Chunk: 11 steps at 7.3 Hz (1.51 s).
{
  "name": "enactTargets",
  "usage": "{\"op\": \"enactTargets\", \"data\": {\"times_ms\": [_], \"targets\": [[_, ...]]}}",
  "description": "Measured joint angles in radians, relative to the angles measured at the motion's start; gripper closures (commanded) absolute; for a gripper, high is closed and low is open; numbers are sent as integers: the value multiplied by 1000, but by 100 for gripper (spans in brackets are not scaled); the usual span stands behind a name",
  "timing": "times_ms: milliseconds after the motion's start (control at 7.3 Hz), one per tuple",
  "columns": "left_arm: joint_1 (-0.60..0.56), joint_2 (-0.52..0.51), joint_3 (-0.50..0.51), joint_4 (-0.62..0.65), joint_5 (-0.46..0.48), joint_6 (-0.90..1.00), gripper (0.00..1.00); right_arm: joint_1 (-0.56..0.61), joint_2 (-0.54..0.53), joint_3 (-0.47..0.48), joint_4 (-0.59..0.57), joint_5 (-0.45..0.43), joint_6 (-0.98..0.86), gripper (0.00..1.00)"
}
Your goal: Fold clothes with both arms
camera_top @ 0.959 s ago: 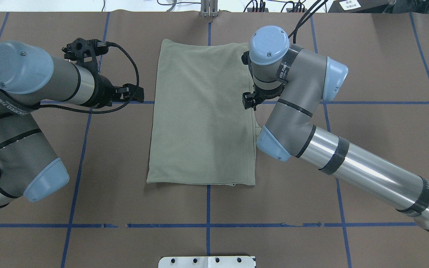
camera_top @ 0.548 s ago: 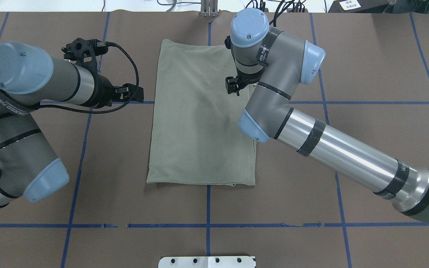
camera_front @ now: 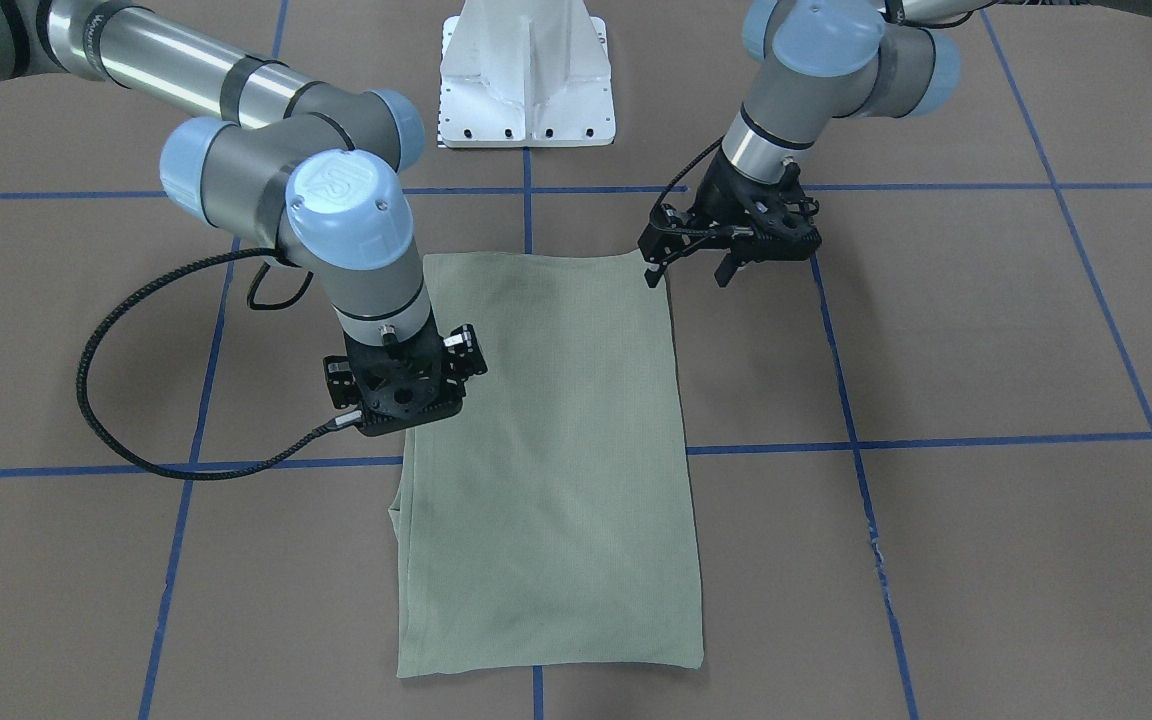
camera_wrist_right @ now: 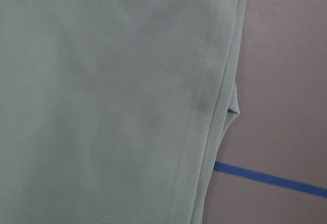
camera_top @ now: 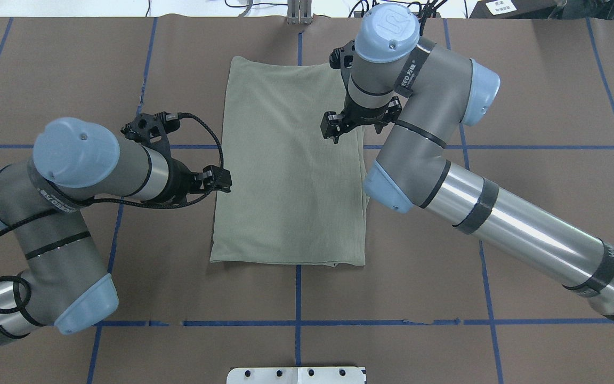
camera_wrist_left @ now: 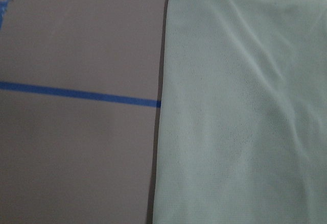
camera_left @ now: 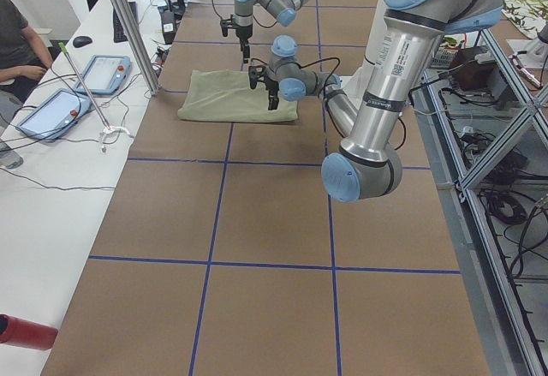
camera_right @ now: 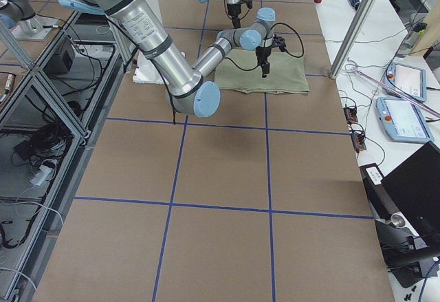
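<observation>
The clothes, one pale sage-green shirt [camera_top: 285,170] [camera_front: 556,470], lie folded into a long rectangle on the brown table. My left gripper [camera_top: 220,180] [camera_front: 726,268] hangs just off the shirt's left edge, toward its near end. Its wrist view shows that edge [camera_wrist_left: 161,132] beside bare table. My right gripper [camera_top: 357,120] [camera_front: 398,395] hovers over the right edge, toward the far half. The right wrist view shows the layered edge [camera_wrist_right: 219,117]. Both grippers are open.
The white pedestal base [camera_front: 526,75] [camera_top: 296,375] stands at the robot's side of the table. Blue tape lines [camera_top: 296,322] cross the brown surface. A side table with tablets [camera_left: 51,110], a metal post [camera_left: 128,25] and a seated person [camera_left: 17,33] line the far side.
My left arm has swung toward the robot's side and inward, bringing its gripper to the shirt's left edge. My right wrist moved left over the shirt, then turned and shifted back to the right edge.
</observation>
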Motion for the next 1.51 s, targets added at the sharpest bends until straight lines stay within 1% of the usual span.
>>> {"op": "enactTargets", "data": {"times_ms": [137,274,548,685,959,1234,1508], "targets": [[57,1,2,-7,28,-79,0,1,-24,43,3,18,31,0],[112,0,11,-9,71,-133,0,1,-34,63,7,29,57,0],[167,-11,73,-9,112,-180,0,0,-40,73,10,34,77,0],[172,-11,97,-10,119,-181,1,-1,-41,73,10,34,79,0],[171,-8,111,-7,125,-179,1,-2,-42,72,10,33,81,0],[169,-8,106,-3,125,-179,12,-2,-42,71,10,32,80,0],[169,-13,109,-2,125,-179,15,-2,-43,70,10,32,80,0]]}}
